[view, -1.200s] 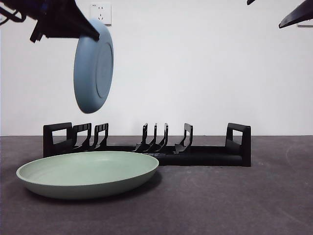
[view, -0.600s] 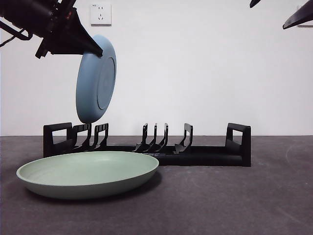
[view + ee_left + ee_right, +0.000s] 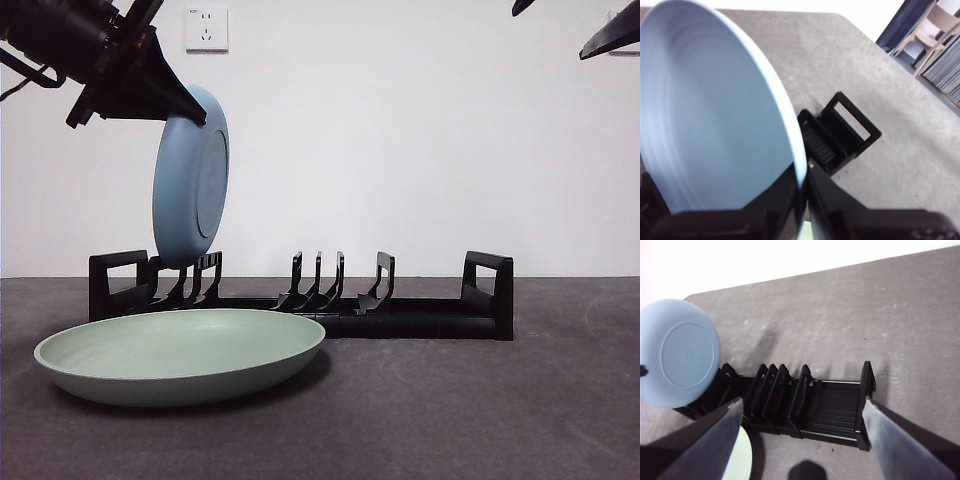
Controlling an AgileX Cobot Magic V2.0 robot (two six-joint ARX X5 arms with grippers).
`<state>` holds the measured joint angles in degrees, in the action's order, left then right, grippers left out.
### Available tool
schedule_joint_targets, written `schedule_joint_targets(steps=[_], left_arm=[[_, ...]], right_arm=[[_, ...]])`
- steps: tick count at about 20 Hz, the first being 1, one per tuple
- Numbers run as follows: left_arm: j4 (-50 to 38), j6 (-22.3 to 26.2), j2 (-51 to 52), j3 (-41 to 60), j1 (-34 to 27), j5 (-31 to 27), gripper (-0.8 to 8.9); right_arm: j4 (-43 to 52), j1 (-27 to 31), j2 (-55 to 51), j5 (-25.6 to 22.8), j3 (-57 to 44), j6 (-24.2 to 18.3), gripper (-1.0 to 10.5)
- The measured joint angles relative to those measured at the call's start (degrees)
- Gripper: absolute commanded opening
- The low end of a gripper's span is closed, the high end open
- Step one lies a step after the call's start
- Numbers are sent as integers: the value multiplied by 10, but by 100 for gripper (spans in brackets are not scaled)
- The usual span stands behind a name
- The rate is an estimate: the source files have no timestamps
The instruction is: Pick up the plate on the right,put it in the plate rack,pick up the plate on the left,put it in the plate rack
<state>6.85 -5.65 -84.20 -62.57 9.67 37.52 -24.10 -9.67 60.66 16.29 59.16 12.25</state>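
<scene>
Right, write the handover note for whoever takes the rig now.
Left gripper: shut on the blue plate, holding it upright by its top rim, its lower edge down among the end prongs of the rack; whether it is seated cannot be told.
Right gripper: open, waiting high above the rack.
Green plate: flat on the table in front of the rack, untouched.
Left to do: release the blue plate, then rack the green plate.
</scene>
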Motion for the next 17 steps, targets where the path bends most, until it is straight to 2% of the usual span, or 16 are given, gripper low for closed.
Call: schedule_joint_targets(steps=[8,9,11,15,17], left_arm=[[28,8,-53,0,7,-8,3],[35,12,-52,-1,10,-13,75],[50,11,-52,-1,10,-17,305],[56,11,-51,-1,10,-25,326],[61,11,-31,-1,10,-25,326]], right_arm=[[0,0,0,0,0,0,405],[0,0,0,0,0,0,405],[0,0,0,0,0,0,405],[-4,-1,0,2,0,0,404],[-16,-2,0,22,0,0,404]])
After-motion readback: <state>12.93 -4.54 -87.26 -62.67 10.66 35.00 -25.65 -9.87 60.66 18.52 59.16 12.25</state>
